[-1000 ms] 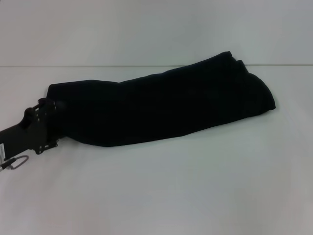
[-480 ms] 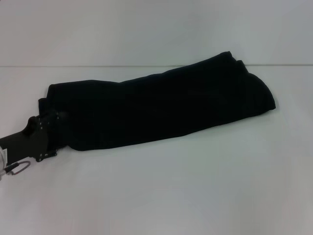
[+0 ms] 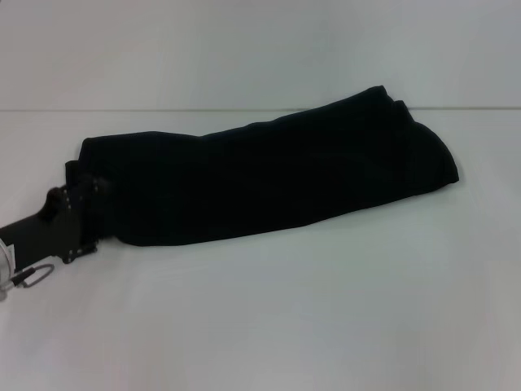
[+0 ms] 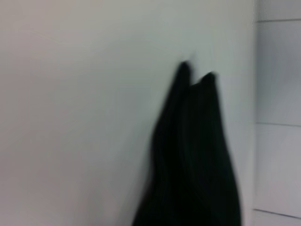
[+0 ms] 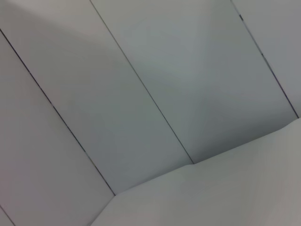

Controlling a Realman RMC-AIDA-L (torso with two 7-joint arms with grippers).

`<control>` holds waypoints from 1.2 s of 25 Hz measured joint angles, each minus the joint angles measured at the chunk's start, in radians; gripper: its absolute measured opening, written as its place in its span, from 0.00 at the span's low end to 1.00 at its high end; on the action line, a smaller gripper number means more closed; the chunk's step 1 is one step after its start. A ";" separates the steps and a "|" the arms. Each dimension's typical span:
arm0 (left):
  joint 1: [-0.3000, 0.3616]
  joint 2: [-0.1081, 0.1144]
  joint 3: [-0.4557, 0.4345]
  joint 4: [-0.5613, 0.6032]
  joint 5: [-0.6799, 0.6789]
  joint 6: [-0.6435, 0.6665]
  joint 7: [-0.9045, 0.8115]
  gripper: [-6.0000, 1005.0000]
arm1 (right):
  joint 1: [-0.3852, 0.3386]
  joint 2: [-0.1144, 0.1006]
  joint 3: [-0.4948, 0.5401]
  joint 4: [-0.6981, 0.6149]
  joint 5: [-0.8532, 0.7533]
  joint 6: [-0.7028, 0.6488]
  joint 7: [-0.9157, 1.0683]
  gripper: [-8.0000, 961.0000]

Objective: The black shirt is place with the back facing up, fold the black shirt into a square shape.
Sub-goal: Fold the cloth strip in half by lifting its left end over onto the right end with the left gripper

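One long, soft black fabric shirt (image 3: 269,183) is lying across the white tabletop (image 3: 269,318), its long axis running rightward from the left gripper (image 3: 77,204) at its near-left end, grip state hidden, right arm unseen

Left gripper (image 3: 81,199) fingers hidden against the black shirt (image 3: 269,179); right gripper outside every view.
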 joint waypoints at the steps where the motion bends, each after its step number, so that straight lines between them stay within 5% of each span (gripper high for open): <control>1: 0.000 0.004 0.013 -0.006 0.008 -0.007 -0.015 0.86 | 0.000 0.000 0.000 0.000 0.000 0.001 0.000 0.78; 15: -0.024 0.005 0.057 0.004 0.015 -0.049 -0.063 0.86 | -0.002 0.001 0.001 0.000 0.023 -0.015 -0.001 0.78; 30: -0.021 0.002 0.058 0.008 0.015 -0.055 -0.077 0.41 | -0.009 -0.003 0.001 0.002 0.037 -0.028 -0.002 0.78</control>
